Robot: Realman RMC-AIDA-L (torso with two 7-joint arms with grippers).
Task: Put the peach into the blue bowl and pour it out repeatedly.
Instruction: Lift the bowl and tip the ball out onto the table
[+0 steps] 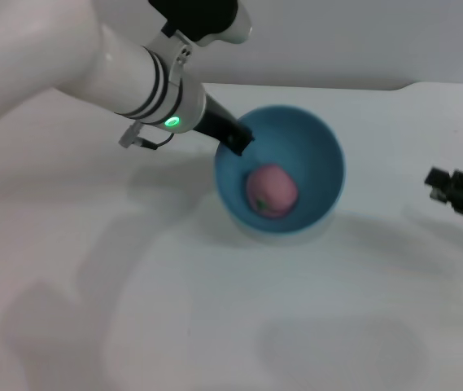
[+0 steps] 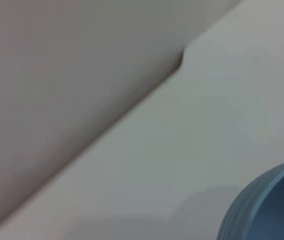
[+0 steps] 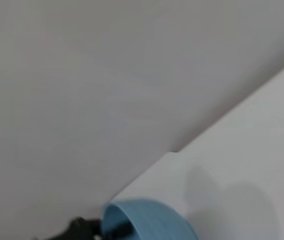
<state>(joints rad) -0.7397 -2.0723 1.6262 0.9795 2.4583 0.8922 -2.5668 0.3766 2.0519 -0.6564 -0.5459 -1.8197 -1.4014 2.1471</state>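
Note:
The blue bowl point(image 1: 296, 151) is in the middle of the white table in the head view, tilted with its opening towards me. The pink peach point(image 1: 272, 190) lies inside it against the lower wall. My left gripper point(image 1: 236, 138) is shut on the bowl's left rim. The bowl's outer wall shows in the left wrist view point(image 2: 266, 205) and in the right wrist view point(image 3: 146, 220), where the left gripper point(image 3: 82, 229) shows dark at the rim. My right gripper point(image 1: 440, 184) is moving above the table at the right edge, apart from the bowl.
The white table point(image 1: 174, 309) reaches to a back edge with a step in it point(image 1: 410, 84), and a grey wall stands behind. The left arm's white forearm point(image 1: 76, 57) crosses the upper left above the table.

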